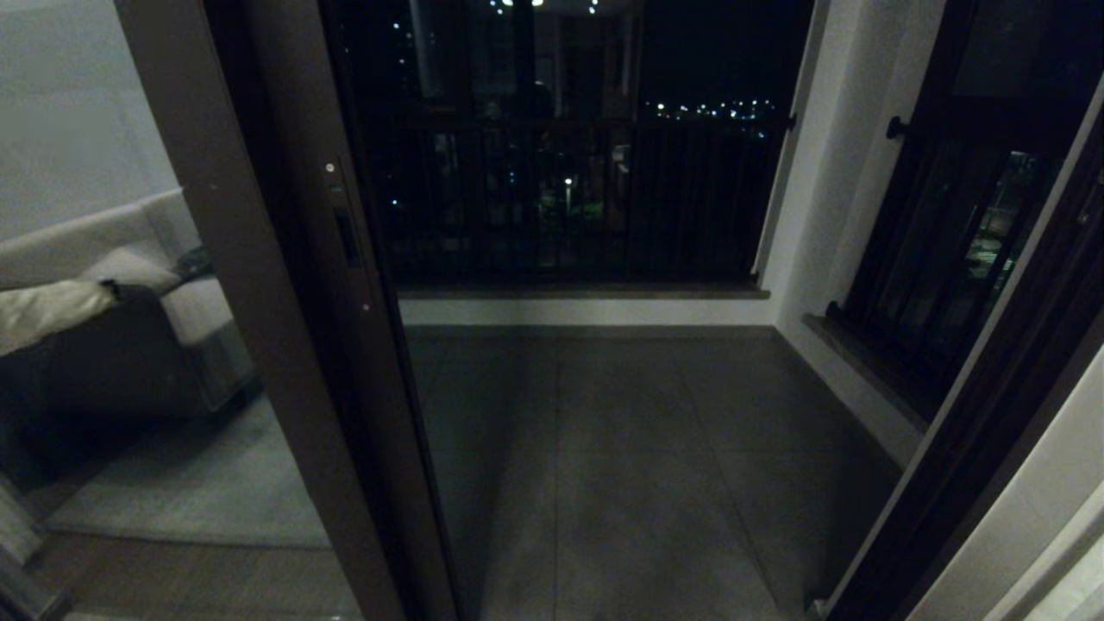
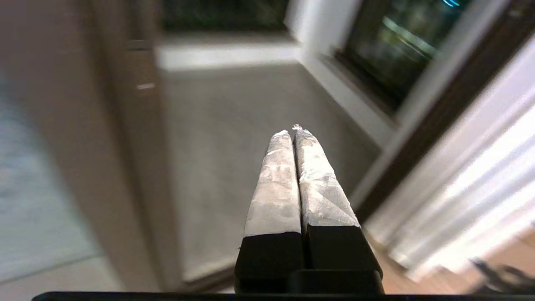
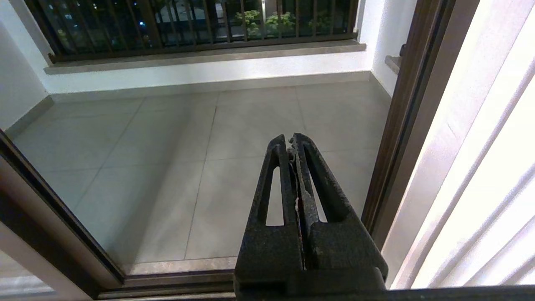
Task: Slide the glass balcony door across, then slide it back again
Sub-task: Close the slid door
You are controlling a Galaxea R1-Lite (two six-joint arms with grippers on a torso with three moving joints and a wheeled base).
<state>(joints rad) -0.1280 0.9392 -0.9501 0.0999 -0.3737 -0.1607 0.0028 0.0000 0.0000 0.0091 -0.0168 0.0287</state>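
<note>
Over at the left of the head view, a grey sofa (image 1: 185, 293) shows in the glass, and the glass balcony door (image 1: 345, 285) stands just right of it, its dark brown stile running from the upper left down to the bottom centre, with the narrow handle slot (image 1: 348, 237) and small silver screws (image 1: 329, 168) in the upper half. Neither arm shows in that view. In the left wrist view the left gripper (image 2: 292, 131) has its pale padded fingers (image 2: 278, 179) pressed flat together, nothing between them, pointing at the balcony floor (image 2: 225, 138) with the brown stile off to the left of frame, clearly apart. There's the risk: the slot is thin, so closed tips arriving off-line could skid along the smooth frame or knock the glass instead of hooking in. Push at an angle and the panel might bind in its track. Across to the right wrist view, the right gripper (image 3: 290, 140) is closed too, empty, hanging above the threshold track (image 3: 175, 271); if the door comes sliding across, that arm may sit in its path.
</note>
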